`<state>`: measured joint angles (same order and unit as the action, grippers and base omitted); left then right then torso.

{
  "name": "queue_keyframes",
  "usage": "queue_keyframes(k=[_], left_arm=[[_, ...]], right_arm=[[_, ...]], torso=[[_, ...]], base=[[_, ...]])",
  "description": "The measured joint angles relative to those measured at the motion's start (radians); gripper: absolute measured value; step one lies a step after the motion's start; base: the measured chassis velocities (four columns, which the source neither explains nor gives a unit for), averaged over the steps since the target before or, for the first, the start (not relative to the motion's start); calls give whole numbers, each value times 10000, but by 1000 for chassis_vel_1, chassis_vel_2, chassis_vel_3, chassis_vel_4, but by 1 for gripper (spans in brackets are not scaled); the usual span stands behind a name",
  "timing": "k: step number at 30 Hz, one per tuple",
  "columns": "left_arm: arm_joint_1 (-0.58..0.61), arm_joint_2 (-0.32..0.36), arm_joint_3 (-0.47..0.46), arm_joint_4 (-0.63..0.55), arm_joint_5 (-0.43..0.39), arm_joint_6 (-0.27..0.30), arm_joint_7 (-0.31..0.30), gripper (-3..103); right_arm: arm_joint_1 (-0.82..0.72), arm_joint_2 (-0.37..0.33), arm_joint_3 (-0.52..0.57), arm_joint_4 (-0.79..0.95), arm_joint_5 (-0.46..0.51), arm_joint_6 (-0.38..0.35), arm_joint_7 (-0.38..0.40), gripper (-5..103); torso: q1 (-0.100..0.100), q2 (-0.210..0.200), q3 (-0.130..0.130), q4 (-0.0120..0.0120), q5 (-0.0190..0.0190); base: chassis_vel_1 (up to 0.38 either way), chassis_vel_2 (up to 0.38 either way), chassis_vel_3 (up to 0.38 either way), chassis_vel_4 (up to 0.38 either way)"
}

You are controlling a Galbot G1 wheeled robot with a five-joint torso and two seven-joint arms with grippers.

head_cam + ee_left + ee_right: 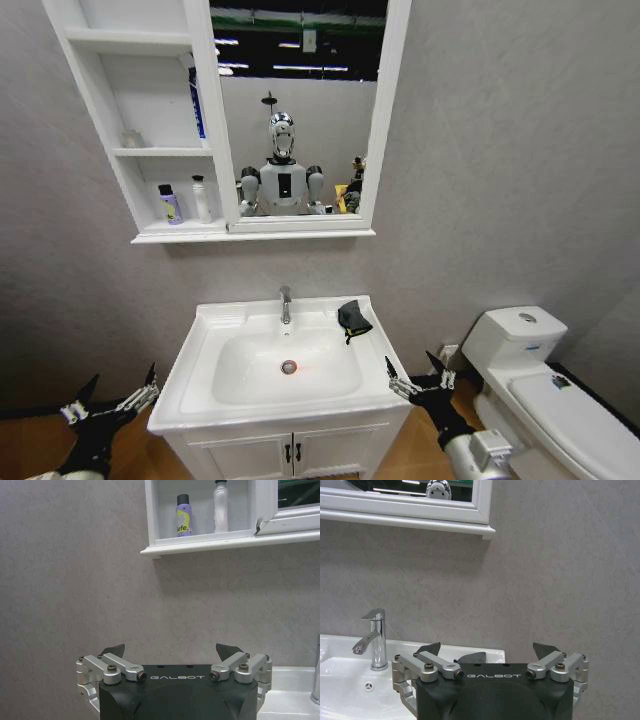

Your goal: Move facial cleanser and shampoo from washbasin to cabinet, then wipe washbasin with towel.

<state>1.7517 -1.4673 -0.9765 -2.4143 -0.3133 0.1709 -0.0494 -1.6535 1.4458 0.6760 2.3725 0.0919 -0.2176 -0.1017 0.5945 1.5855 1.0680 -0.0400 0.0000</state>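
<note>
From the head view, the washbasin (205,365) stands between the two end effectors. The left end effector (118,398) hangs just beside the basin's left front corner, fingers spread and holding nothing. The right end effector (420,375) sits just off the basin's right front corner, also spread wide and empty. The towel (353,318) lies crumpled on the basin's back right rim, beyond the right end effector and beside the tap (285,303). Higher up on the wall, the cabinet (140,120) carries a purple bottle (169,203) and a white bottle (201,198) in its lowest compartment, well above and beyond the left end effector.

In the left wrist view, the left end effector (170,656) is open, its dark fingertips well apart. Far beyond it, the two bottles stand side by side on the cabinet's bottom shelf.

In the right wrist view, the right end effector (486,651) is open. The towel shows dark between its fingertips, resting on the basin rim just beyond, with the tap farther off to one side.
</note>
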Motion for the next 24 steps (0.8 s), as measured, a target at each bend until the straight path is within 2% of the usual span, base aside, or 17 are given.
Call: queue_keyframes(k=[9,14,18,22,24], left_arm=[[0,0,0,0,-1,0,0,100],[0,0,0,1,-1,0,0,100],[-1,1,1,1,-1,2,0,100],[0,1,0,1,-2,2,-3,100],[1,1,1,1,-2,2,-2,100]], right_arm=[[52,7,-62,-91,47,67,-7,100],[329,-113,-68,-481,332,90,283,100],[1420,-764,26,-1458,1280,-454,1238,100],[2253,-1228,-145,-2118,1625,-763,1365,100],[3105,-1674,-450,-2865,2262,-1163,1379,100]], torso=[[1,0,0,0,-1],[3,-2,1,-1,-1],[1,-1,0,-3,1],[0,0,0,1,2],[1,-1,0,2,2]], base=[[-59,62,59,-69],[-41,34,31,-33],[0,0,0,0],[0,0,0,0],[0,0,0,0]])
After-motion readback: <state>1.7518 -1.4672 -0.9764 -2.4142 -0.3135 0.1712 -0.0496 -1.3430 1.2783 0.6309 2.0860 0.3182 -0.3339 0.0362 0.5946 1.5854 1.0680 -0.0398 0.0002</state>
